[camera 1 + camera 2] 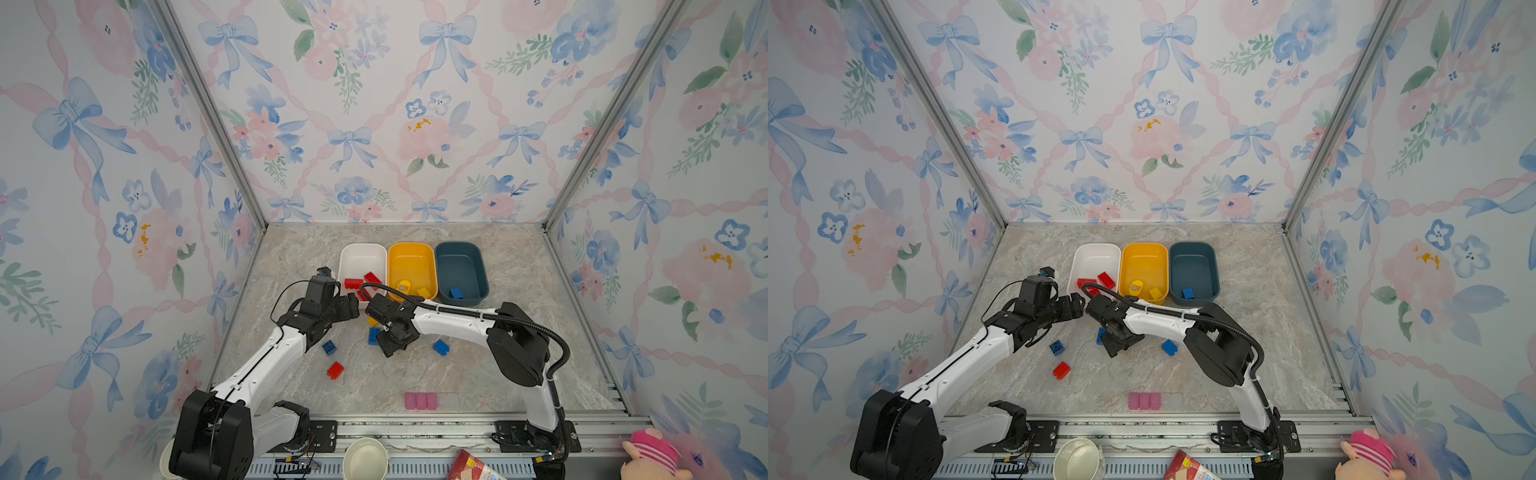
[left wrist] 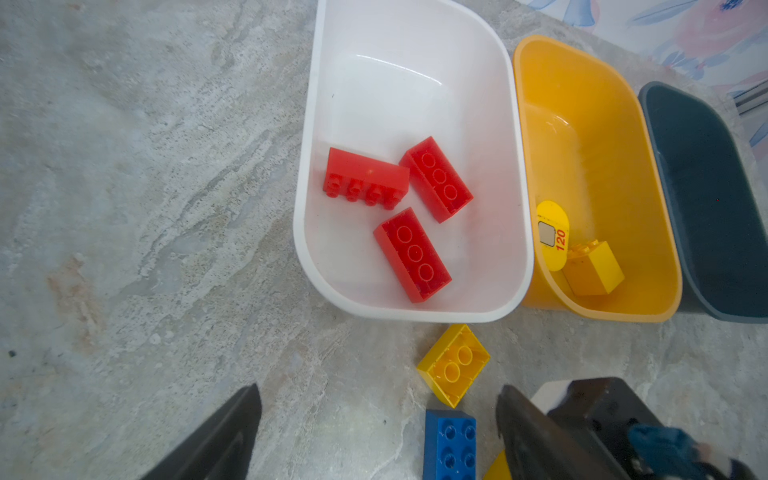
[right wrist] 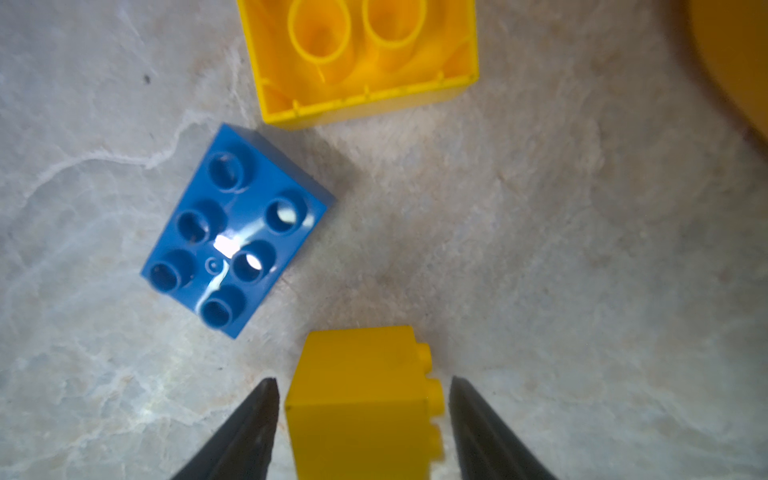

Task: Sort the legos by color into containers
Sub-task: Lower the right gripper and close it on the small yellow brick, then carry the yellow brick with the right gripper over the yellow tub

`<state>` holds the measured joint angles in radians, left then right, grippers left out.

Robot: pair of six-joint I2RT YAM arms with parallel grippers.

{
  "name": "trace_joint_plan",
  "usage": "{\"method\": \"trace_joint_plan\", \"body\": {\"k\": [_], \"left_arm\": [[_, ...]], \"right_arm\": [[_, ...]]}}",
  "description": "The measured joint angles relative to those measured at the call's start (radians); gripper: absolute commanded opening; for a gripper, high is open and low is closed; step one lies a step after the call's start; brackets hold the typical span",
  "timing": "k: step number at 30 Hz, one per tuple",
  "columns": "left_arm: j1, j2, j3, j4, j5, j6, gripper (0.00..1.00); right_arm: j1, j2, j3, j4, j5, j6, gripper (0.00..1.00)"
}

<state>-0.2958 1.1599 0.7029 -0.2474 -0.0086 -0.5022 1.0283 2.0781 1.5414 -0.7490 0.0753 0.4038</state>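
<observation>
Since the small yellow brick (image 3: 357, 415) lies on its side, studs toward one finger, the right gripper (image 3: 362, 381) straddles it, jaws apart, not yet pinching. In both top views that's mid-frame, just below the yellow tub (image 1: 411, 262), presumably its home. Left gripper (image 2: 378, 390) hangs spread and empty near the white tub (image 2: 415, 83) of red bricks (image 2: 415, 253). Only writing: "120" on a yellow rounded piece (image 2: 552, 235).

The yellow brick (image 3: 365, 407) runs off the right wrist view's edge, and the right arm (image 1: 453, 322) hides it in both top views.
</observation>
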Motion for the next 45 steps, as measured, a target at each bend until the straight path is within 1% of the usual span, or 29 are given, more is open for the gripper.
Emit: {"method": "trace_joint_plan", "body": {"k": [4, 11, 17, 23, 28, 32, 39, 45], "left_arm": [[0.003, 0.0, 0.0, 0.0, 0.003, 0.0, 0.91], [0.003, 0.0, 0.0, 0.0, 0.007, 0.0, 0.91], [0.003, -0.011, -0.017, 0.014, 0.009, 0.0, 0.91], [0.003, -0.013, -0.034, 0.015, 0.017, 0.0, 0.91], [0.003, -0.013, -0.034, 0.018, 0.03, -0.005, 0.92], [0.003, -0.013, -0.034, 0.024, 0.044, -0.008, 0.93], [0.003, -0.011, -0.034, 0.04, 0.063, -0.016, 0.94], [-0.018, 0.01, -0.034, 0.044, 0.063, -0.024, 0.95]], "right_arm": [[0.0, 0.002, 0.001, 0.0, 0.0, 0.0, 0.53], [0.0, 0.002, 0.001, 0.0, 0.0, 0.006, 0.44], [-0.002, -0.012, 0.001, -0.004, 0.005, 0.012, 0.42], [-0.025, -0.104, 0.001, -0.024, 0.018, 0.015, 0.43], [-0.083, -0.209, 0.001, -0.026, 0.032, 0.018, 0.43], [-0.156, -0.233, 0.018, -0.026, 0.04, 0.014, 0.43], [-0.276, -0.207, 0.078, -0.007, 0.051, -0.002, 0.42], [-0.366, -0.092, 0.175, 0.032, 0.052, -0.015, 0.42]]}}
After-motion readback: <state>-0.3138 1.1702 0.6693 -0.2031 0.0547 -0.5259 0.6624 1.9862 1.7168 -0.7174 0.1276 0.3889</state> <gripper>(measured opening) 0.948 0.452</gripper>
